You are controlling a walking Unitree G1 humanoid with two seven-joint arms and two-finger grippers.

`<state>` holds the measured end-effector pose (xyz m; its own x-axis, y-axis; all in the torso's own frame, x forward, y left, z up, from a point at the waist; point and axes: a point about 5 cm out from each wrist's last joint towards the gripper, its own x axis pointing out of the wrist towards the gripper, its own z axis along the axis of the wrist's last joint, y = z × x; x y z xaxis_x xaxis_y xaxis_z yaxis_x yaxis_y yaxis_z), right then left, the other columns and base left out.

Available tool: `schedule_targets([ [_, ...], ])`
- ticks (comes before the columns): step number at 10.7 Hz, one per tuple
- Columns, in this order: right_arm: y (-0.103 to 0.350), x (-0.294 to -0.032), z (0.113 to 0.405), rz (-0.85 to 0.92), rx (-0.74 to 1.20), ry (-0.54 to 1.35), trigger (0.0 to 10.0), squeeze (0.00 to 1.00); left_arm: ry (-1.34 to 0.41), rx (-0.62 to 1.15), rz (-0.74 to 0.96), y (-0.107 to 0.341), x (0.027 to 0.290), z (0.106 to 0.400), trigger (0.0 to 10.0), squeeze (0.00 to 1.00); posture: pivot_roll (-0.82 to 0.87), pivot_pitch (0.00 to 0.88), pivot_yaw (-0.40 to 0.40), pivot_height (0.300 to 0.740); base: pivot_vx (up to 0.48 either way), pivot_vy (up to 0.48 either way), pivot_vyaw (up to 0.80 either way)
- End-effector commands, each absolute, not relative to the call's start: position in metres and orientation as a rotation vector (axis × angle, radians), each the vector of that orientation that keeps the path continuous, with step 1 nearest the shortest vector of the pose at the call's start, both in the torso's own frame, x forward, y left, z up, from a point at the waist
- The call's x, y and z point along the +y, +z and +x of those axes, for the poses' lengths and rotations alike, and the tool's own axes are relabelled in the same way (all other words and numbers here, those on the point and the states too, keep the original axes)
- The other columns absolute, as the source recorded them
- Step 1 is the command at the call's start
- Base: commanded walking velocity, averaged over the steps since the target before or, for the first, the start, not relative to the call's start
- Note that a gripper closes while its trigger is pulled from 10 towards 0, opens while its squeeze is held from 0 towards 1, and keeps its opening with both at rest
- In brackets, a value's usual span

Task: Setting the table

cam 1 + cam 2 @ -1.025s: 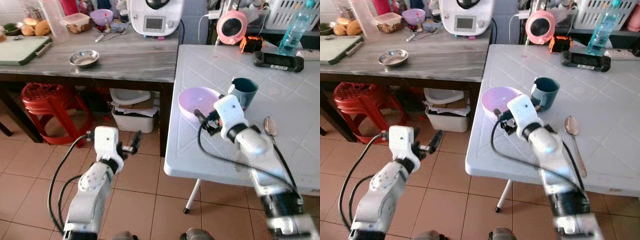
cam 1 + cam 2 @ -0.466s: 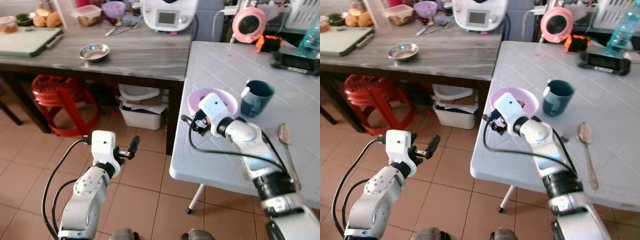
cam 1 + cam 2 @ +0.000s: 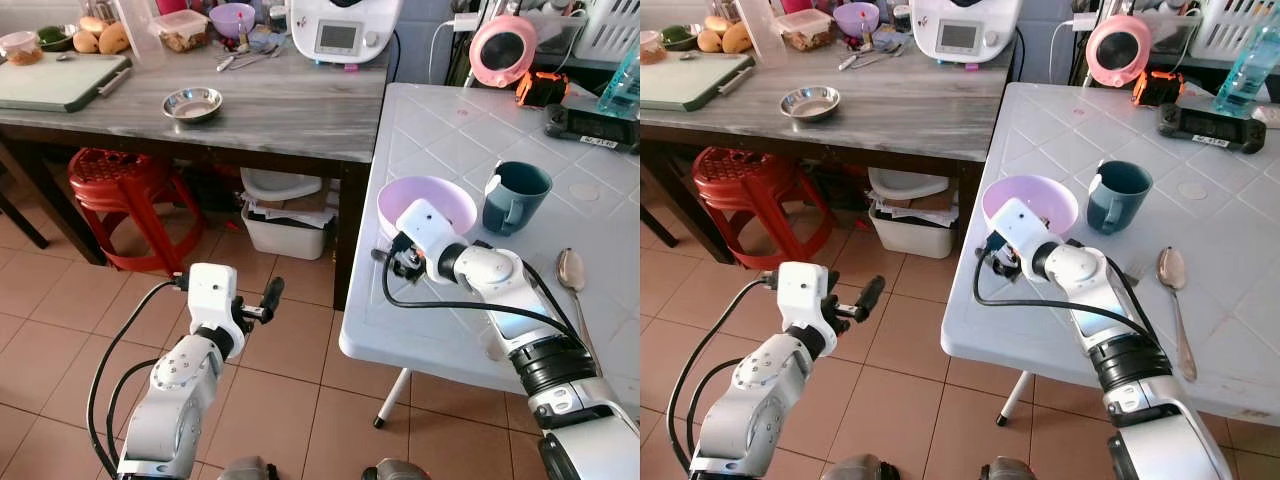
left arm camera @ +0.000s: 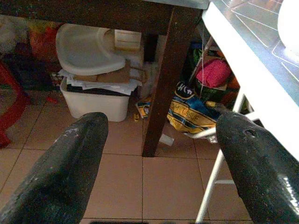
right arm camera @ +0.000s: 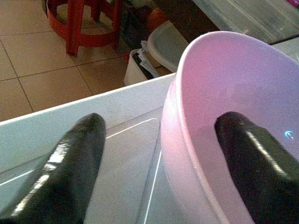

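Right gripper (image 5: 154,154) jaws straddle the pink bowl (image 3: 428,200) rim at the white table (image 3: 450,330) edge; a teal mug (image 3: 514,196) stands just beside.

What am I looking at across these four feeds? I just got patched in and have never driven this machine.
You are seeing through a humanoid robot with two silver arms, each ending in a gripper with two long black fingers. The two wide pictures come from a stereo camera on its head, looking forward and down. The two close ones come from cameras on the wrists, looking along the fingers.

On the white plastic table stand a pale pink plastic bowl and a dark teal mug, with a metal spoon lying to the mug's right. The right gripper is open, with the bowl's rim between its fingers: one finger inside, one outside. Nothing is gripped yet.

The left gripper hangs open over the tiled floor, holding nothing. Behind it is a grey wooden counter with a small steel dish on it.
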<state>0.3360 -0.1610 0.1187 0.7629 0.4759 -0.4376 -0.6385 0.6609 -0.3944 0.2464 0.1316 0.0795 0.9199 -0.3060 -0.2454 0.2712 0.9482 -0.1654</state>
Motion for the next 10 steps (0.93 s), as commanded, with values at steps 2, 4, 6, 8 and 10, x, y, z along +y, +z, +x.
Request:
schedule_targets([
  [2,0.1221,-0.1601,0.3348,-0.608,0.296,0.673,0.0,0.00,-0.298,0.279,-0.107,0.0800,0.1321,0.2473,10.0,0.00,-0.01,0.000,0.043,0.740,0.000,0.000,0.00],
  [4,0.1188,-0.1606,0.3320,-0.601,0.318,0.684,0.0,0.00,-0.295,0.278,-0.106,0.0795,0.1315,0.2475,10.0,0.00,-0.01,0.000,0.040,0.740,0.000,0.000,0.00],
  [6,0.1149,-0.1641,0.3297,-0.587,0.359,0.689,0.0,0.00,-0.295,0.284,-0.101,0.0788,0.1319,0.2488,10.0,0.00,-0.01,0.000,0.038,0.740,0.000,0.000,0.00],
  [8,0.1137,-0.1651,0.3273,-0.576,0.392,0.715,0.6,0.00,-0.303,0.304,-0.088,0.0769,0.1329,0.2495,10.0,0.00,-0.01,0.000,0.045,0.740,0.000,0.000,0.00],
  [10,0.1170,-0.1680,0.3295,-0.610,0.361,0.678,10.0,0.00,-0.307,0.306,-0.084,0.0765,0.1322,0.2500,10.0,0.00,-0.01,0.000,0.047,0.740,0.000,0.000,0.00],
])
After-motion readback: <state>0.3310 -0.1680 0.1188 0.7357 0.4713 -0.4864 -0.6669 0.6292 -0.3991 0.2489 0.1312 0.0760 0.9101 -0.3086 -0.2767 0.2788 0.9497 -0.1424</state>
